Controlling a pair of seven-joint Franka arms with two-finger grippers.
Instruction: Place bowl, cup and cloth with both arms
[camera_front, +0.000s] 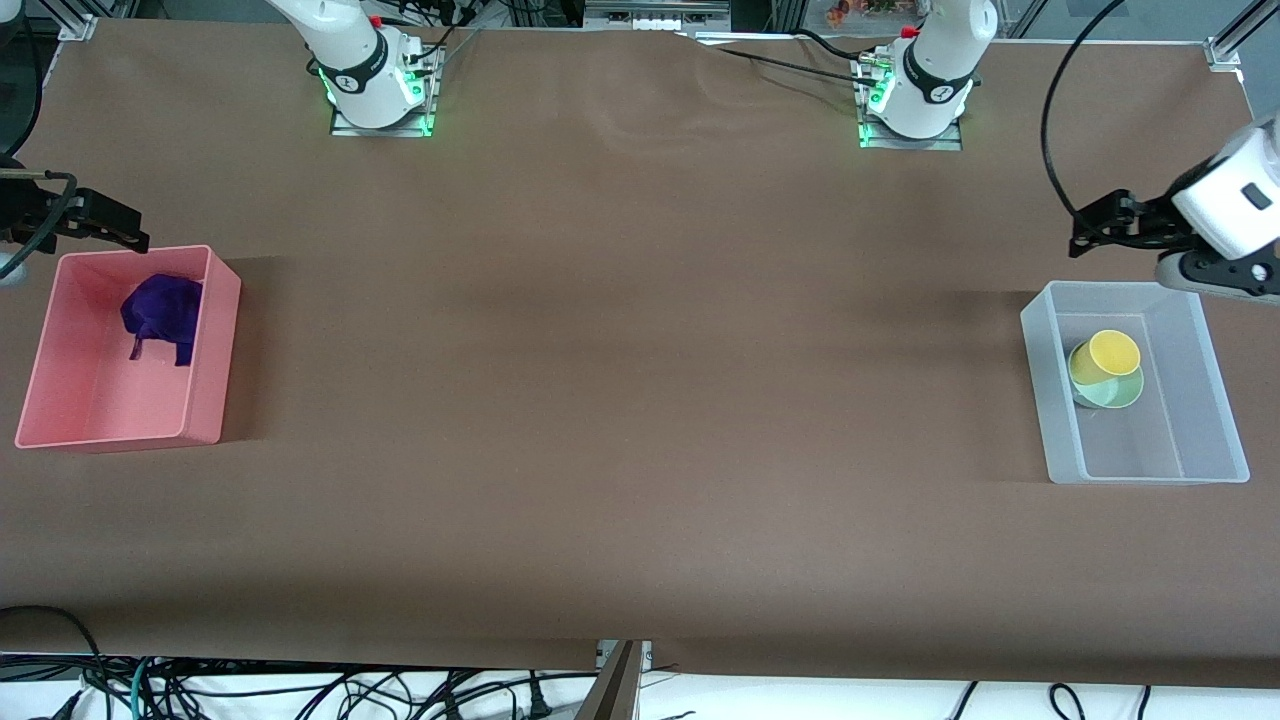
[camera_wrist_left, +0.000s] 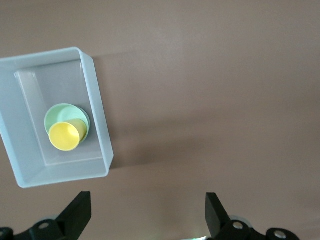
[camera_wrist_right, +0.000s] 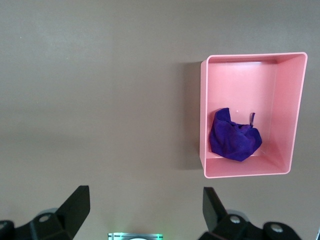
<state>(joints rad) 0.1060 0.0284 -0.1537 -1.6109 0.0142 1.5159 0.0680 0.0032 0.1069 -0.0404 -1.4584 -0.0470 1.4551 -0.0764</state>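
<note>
The purple cloth (camera_front: 165, 310) lies crumpled in a pink bin (camera_front: 215, 340) at the right arm's end of the table; both also show in the right wrist view, cloth (camera_wrist_right: 234, 140) and bin (camera_wrist_right: 202, 115). The yellow cup (camera_front: 1105, 357) sits tilted in the mint-green bowl (camera_front: 1118, 392), inside a clear bin (camera_front: 1040, 380) at the left arm's end; the left wrist view shows cup (camera_wrist_left: 65, 136), bowl (camera_wrist_left: 60, 112) and bin (camera_wrist_left: 97, 100). My left gripper (camera_front: 1082, 232) (camera_wrist_left: 147, 200) is open and empty, raised over the table beside the clear bin. My right gripper (camera_front: 135, 232) (camera_wrist_right: 145, 195) is open and empty, raised beside the pink bin.
The brown table (camera_front: 640, 350) stretches bare between the two bins. The right arm's base (camera_front: 375, 90) and the left arm's base (camera_front: 915, 100) stand along the robots' edge. Loose cables (camera_front: 300, 695) hang below the edge nearest the front camera.
</note>
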